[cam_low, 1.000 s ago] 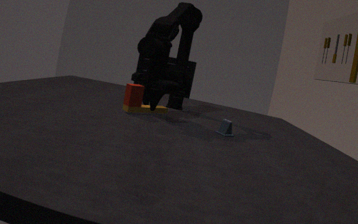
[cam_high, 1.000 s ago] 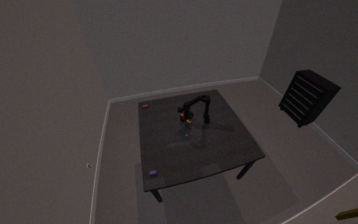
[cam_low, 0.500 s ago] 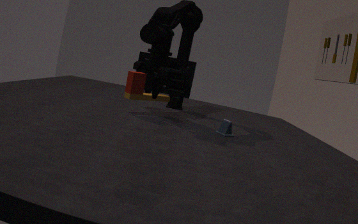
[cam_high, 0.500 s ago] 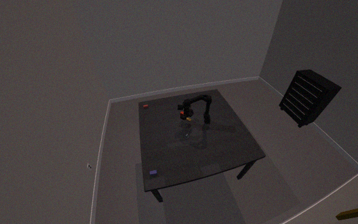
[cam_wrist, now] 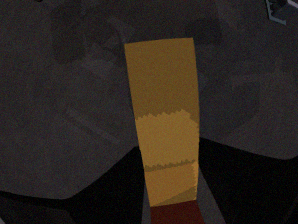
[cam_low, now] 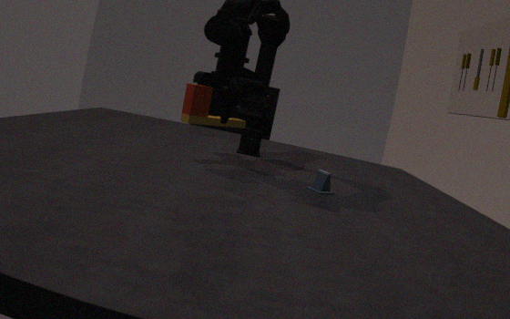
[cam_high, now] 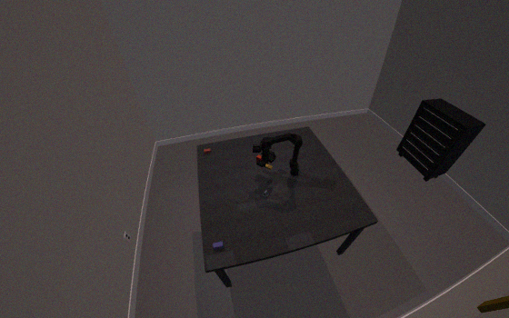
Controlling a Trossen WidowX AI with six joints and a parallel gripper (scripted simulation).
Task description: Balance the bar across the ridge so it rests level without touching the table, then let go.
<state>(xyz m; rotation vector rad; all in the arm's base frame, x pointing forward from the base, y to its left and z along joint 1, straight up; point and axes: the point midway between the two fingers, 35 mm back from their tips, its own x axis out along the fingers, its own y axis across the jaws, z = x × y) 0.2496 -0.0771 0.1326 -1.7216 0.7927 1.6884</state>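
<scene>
The bar [cam_high: 268,166] [cam_low: 207,120] [cam_wrist: 162,96] is a flat yellow strip with a red block on one end. My gripper [cam_low: 224,118] [cam_high: 265,162] [cam_wrist: 168,148] is shut on the bar and holds it roughly level, clear above the dark table [cam_high: 295,218] [cam_low: 137,228]. The ridge [cam_low: 321,182] [cam_high: 265,193] [cam_wrist: 276,6] is a small blue-grey wedge standing on the table, below and to one side of the bar. In the wrist view the ridge sits at the upper right, off the bar's far end.
A small red block [cam_high: 207,150] lies near the table's far left corner and a purple block [cam_high: 217,245] near its front left corner. A dark drawer cabinet [cam_high: 438,136] stands by the right wall. Tools [cam_low: 478,68] hang on the wall.
</scene>
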